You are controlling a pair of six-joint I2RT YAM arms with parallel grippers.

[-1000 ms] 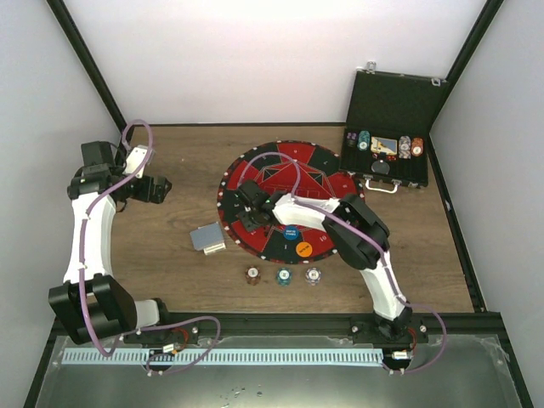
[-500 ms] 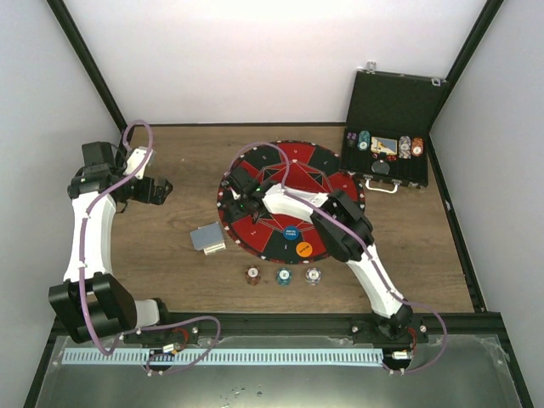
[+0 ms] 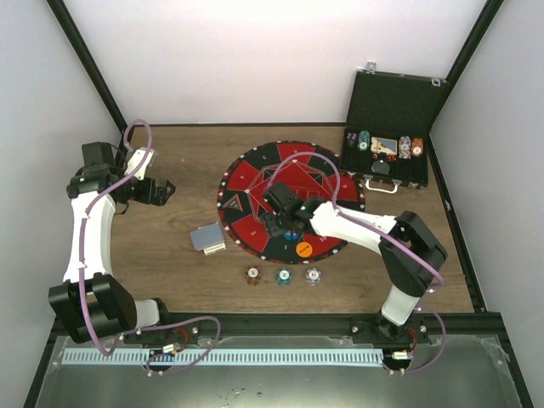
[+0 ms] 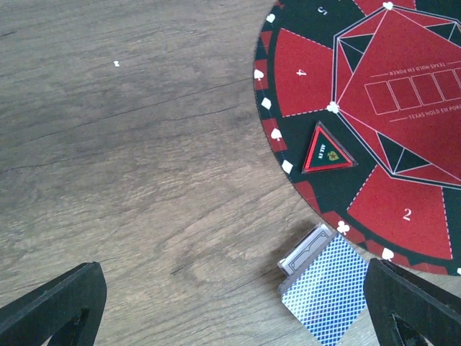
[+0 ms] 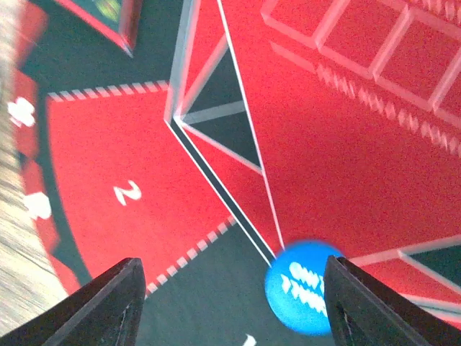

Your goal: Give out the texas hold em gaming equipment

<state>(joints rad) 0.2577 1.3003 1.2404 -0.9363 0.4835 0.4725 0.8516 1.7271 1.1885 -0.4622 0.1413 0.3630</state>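
Mat (image 4: 403,151) printed "TEXAS HOLD EM POKER"; numerals 4 and 2

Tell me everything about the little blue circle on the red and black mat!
The blue disc is a small, flat, round button. It is bright blue and looks like plastic, and its white letters are too blurred to read. It lies flat on the round mat where thin white lines meet, partly on red and partly on black. The right pincer hovers over it, open, with the disc nearer one finger. They do not touch.
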